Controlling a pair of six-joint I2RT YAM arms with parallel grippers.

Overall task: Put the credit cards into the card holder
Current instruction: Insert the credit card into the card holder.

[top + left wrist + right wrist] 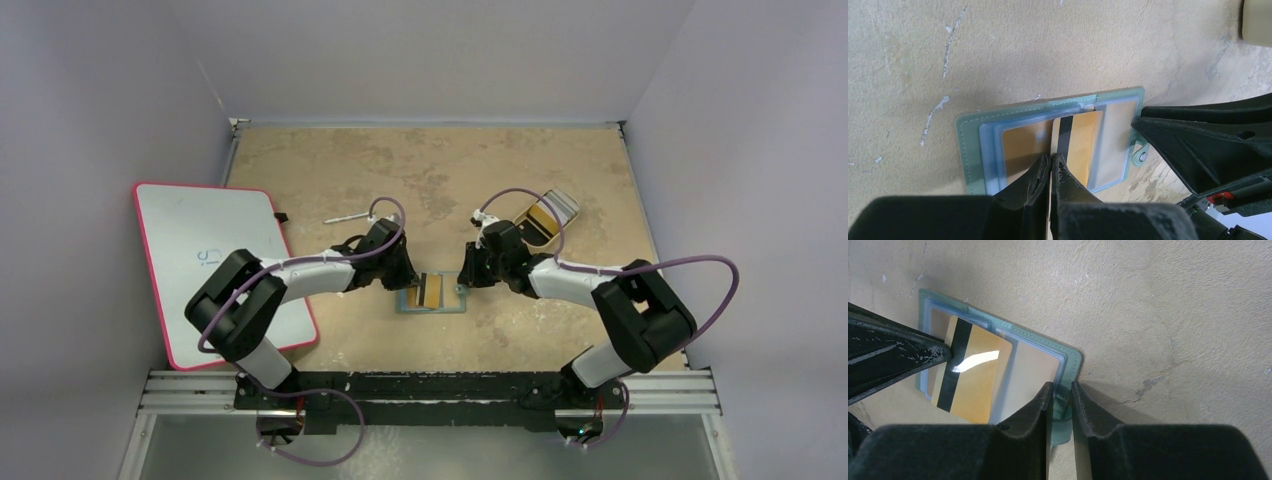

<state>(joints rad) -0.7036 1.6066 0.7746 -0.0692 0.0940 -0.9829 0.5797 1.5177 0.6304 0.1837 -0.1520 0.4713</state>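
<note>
Seen from above, a tan rounded tray point(566, 201) rests at the far right of the mottled tan table point(330, 160). It holds a few credit cards point(540, 221), orange and dark, too small to count. A white board with a pink rim point(190, 230) lies at the left. Near the middle, a flat grey-green folding card holder point(452, 301) lies spread flat, with the left pincer point(412, 283) at its left edge and the right pincer point(463, 280) at its right edge. A thin plastic yellow-orange card point(432, 291), with a black stripe across it, lies over the centre of the card holder.

The left wrist camera looks along that pincer's fingers point(1035, 177). They are closed tight on the near edge of the yellow-orange card, which reaches across the pale blue clear pockets point(993, 150) towards the right half. Whether its far edge sits under a pocket I cannot tell. The left pocket shows an orange tone behind its film.

The right wrist camera shows its own two fingers point(1040, 410) closing on the small snap tab point(1060, 407) at the card holder's edge. Over on the left, the left pincer's tip touches the striped end of the yellow-orange card.
</note>
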